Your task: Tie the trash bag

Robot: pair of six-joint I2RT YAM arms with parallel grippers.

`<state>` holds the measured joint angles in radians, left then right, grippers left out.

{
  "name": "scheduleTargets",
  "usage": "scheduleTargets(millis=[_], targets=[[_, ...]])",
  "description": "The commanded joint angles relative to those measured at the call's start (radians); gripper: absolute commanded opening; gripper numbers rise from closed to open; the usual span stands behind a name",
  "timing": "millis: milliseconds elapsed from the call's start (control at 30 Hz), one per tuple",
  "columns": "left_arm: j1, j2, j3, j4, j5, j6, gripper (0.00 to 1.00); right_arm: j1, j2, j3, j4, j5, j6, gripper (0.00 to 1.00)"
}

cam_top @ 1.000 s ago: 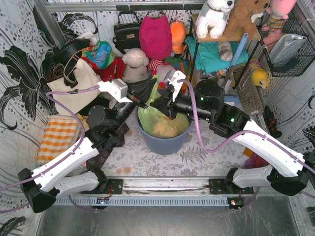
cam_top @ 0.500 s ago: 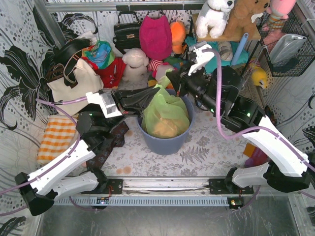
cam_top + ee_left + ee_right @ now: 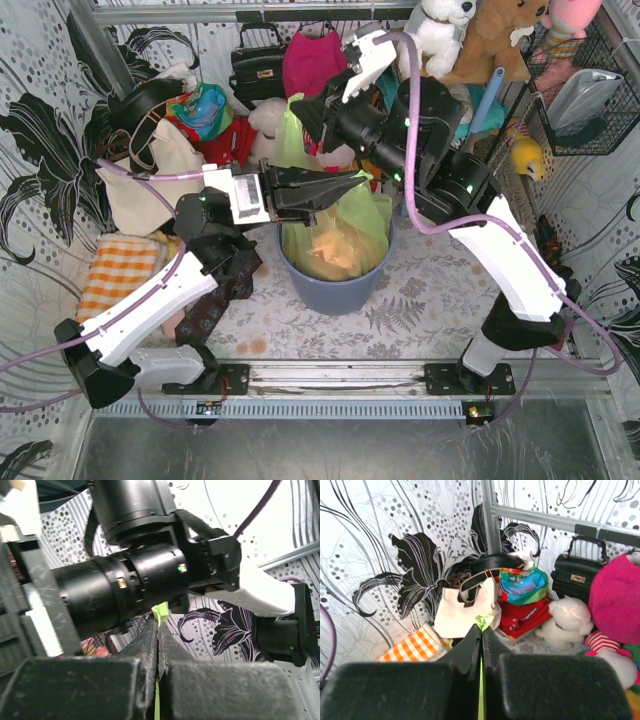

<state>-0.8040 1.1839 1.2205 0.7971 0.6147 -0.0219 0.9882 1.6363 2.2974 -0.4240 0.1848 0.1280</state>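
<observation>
While my left fingers [image 3: 142, 650] and right fingers [image 3: 465, 650] each pinch a flap of the trash bag [image 3: 335, 225], seated in the bin [image 3: 335, 288], I stretch them apart; next, I'd work on tying them.

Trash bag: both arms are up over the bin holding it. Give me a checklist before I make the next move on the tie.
1. Left gripper shut on a sliver of the trash bag: ok.
2. Right gripper shut on another green flap: ok.
3. Bag body seated in the bin: ok.
4. Flaps crossed or knotted: not knotted yet, the grippers hold them apart; whether crossed, cannot tell, the arms cover the bag mouth.
5. Clearance between the arms: not ok; the right arm fills the left wrist view, close ahead of the fingers.
</observation>
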Motion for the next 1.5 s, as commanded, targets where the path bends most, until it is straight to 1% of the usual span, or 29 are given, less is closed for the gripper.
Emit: scheduleTargets(millis=[0,67,167,233,300,400,500,733,867,967,1167,1267,1333,1467], targets=[[0.006,0.048,0.096,0.022,0.096,0.015,0.00,-0.062,0.072,0.154,-0.069,-0.143,0.072,0.00],[0.007,0.059,0.104,-0.007,0.112,0.035,0.00,-0.105,0.079,0.148,-0.071,-0.226,0.121,0.00],[0.011,0.073,0.118,-0.070,0.155,0.080,0.00,-0.157,0.055,0.064,-0.052,-0.305,0.174,0.00],[0.015,0.091,0.153,-0.144,0.203,0.105,0.00,-0.173,0.038,0.003,-0.052,-0.326,0.188,0.00],[0.014,0.109,0.192,-0.180,0.249,0.100,0.00,-0.177,0.000,-0.053,-0.054,-0.337,0.193,0.00],[0.014,0.120,0.208,-0.146,0.271,0.070,0.00,-0.178,-0.068,-0.151,-0.051,-0.322,0.207,0.00],[0.014,0.116,0.189,-0.136,0.226,0.091,0.00,-0.178,-0.159,-0.280,-0.010,-0.268,0.230,0.00],[0.014,0.083,0.129,-0.204,0.138,0.169,0.00,-0.178,-0.310,-0.526,0.117,-0.184,0.304,0.00],[0.014,0.046,0.071,-0.201,0.026,0.195,0.00,-0.178,-0.378,-0.636,0.241,-0.168,0.360,0.00],[0.014,0.020,0.030,-0.200,-0.088,0.221,0.00,-0.178,-0.433,-0.766,0.361,-0.165,0.404,0.00],[0.016,-0.045,-0.075,-0.125,-0.233,0.217,0.00,-0.178,-0.545,-1.008,0.612,-0.145,0.481,0.00],[0.015,-0.077,-0.116,-0.107,-0.310,0.222,0.00,-0.178,-0.580,-1.084,0.714,-0.136,0.490,0.00],[0.016,-0.097,-0.140,-0.094,-0.346,0.226,0.00,-0.178,-0.590,-1.111,0.748,-0.125,0.496,0.00],[0.020,-0.137,-0.185,-0.054,-0.370,0.216,0.00,-0.178,-0.593,-1.141,0.806,-0.130,0.499,0.00]])
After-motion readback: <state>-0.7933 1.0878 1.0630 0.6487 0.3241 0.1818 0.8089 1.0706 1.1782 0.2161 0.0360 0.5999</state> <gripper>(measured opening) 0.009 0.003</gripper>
